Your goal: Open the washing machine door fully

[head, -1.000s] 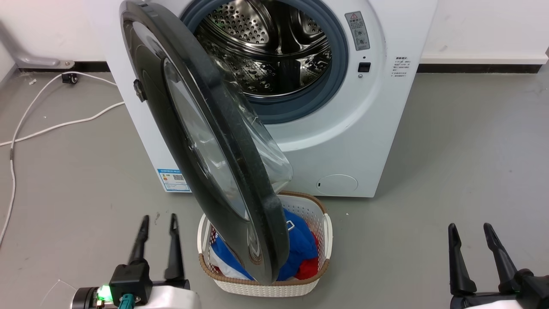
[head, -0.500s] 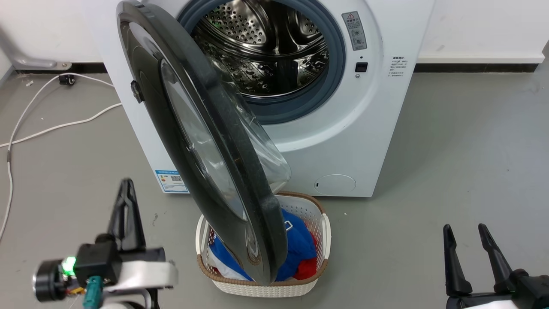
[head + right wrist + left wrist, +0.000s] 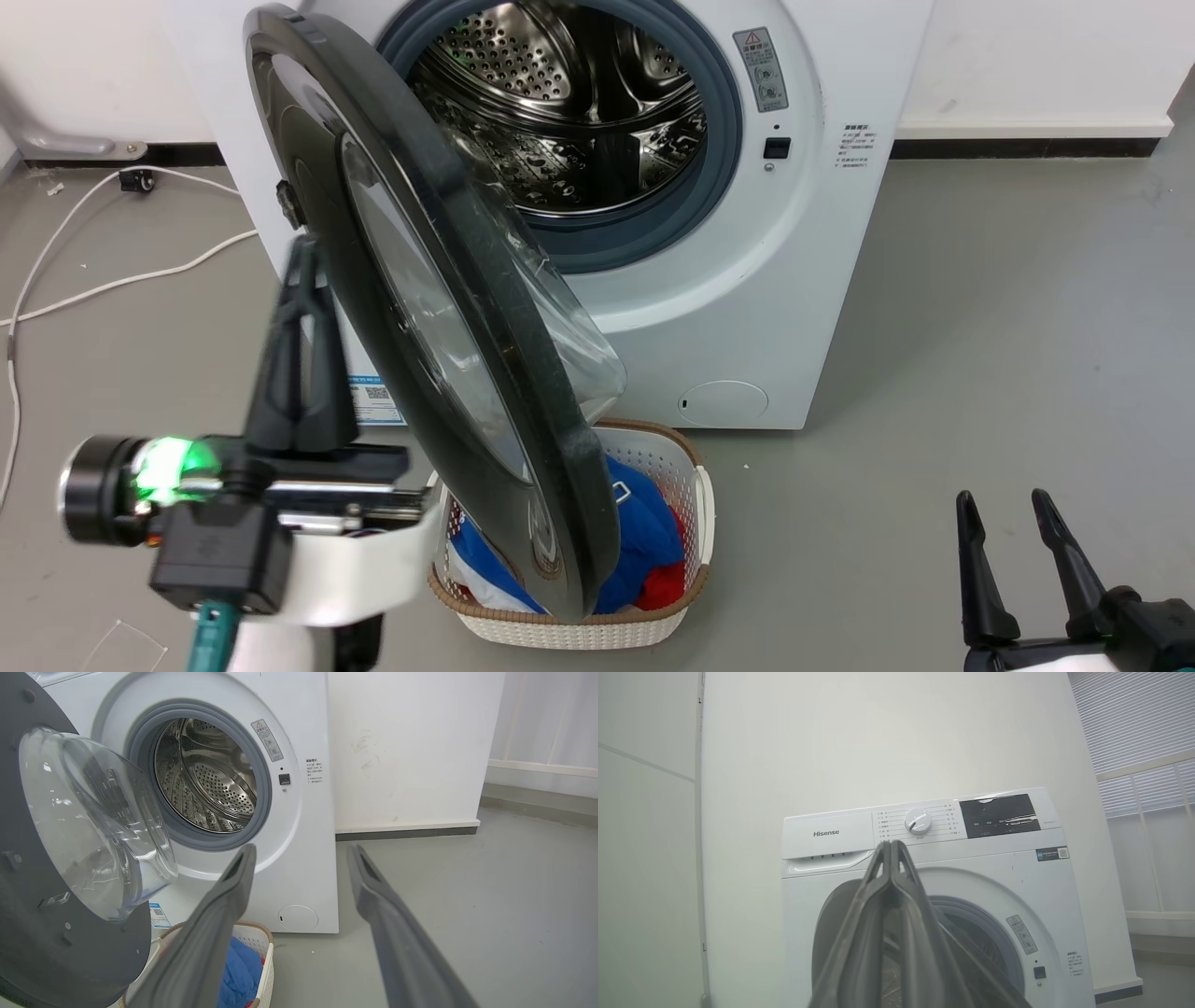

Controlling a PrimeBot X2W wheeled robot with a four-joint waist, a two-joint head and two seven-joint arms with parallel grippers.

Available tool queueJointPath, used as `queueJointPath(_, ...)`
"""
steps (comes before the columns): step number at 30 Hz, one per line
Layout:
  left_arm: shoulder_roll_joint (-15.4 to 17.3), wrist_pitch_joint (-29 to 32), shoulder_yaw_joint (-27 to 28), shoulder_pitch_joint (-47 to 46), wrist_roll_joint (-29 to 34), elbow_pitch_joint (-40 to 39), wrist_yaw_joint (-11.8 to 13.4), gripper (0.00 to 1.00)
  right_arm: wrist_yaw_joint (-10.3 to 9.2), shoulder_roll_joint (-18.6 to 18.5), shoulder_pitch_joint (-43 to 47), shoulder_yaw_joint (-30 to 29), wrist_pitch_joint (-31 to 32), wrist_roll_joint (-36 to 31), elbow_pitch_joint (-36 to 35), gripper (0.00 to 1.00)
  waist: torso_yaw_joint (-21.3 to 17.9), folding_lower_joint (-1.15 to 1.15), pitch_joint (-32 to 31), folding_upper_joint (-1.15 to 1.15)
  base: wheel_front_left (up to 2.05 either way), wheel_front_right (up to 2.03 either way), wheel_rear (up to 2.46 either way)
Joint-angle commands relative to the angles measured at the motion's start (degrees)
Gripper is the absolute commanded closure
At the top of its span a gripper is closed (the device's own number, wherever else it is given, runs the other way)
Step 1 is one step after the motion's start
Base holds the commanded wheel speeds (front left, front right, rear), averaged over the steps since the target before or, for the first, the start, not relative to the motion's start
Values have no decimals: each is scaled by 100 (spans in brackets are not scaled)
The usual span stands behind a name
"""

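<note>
Obs: washing machine door (image 3: 439,308) hanging approx half open off the washing machine (image 3: 775,308), lower edge sitting over laundry basket (image 3: 653,635). L claw (image 3: 302,257) hovering just beside door's outer face, fingers pressing together, gripping nothing. R claw (image 3: 1001,504) sitting low, well apart from door, fingers spreading wide, empty.

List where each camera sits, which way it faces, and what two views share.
Head view: high, looking down at the washing machine, the washing machine door and basket; left gripper raised, right gripper low.
Left wrist view: on the left arm, tilted up at the control dial; left gripper shut.
Right wrist view: on the right arm, facing the drum; right gripper open.
Shared: head and right wrist views show the basket.
</note>
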Motion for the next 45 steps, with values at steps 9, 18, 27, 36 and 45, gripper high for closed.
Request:
queueJointPath(9, -104, -13, -1276, -366, 48, -326, -288, 100, -1, 14, -1, 38, -10, -18, 32, 0, -9, 0, 25, 0, 0, 0, 0)
queueJointPath(18, -124, -13, -2198, -480, 106, -191, -435, 100, -1, 14, -50, 82, -10, -6, 69, 0, -50, 0, 68, 0, 0, 0, 0)
queueJointPath(27, -136, -13, -2913, -442, 63, 122, -554, 100, -1, 14, -80, 81, -10, 19, 106, 0, -59, 0, 133, 0, 0, 0, 0)
queueJointPath(36, -142, -13, -3391, -315, -27, 518, -581, 100, -1, 14, -110, 90, -10, 15, 133, 0, 6, 0, 187, 0, 0, 0, 0)
queueJointPath(45, -146, -13, -3708, -226, -102, 866, -572, 100, -1, 14, -144, 104, -10, -15, 145, 0, 78, 0, 266, 0, 0, 0, 0)
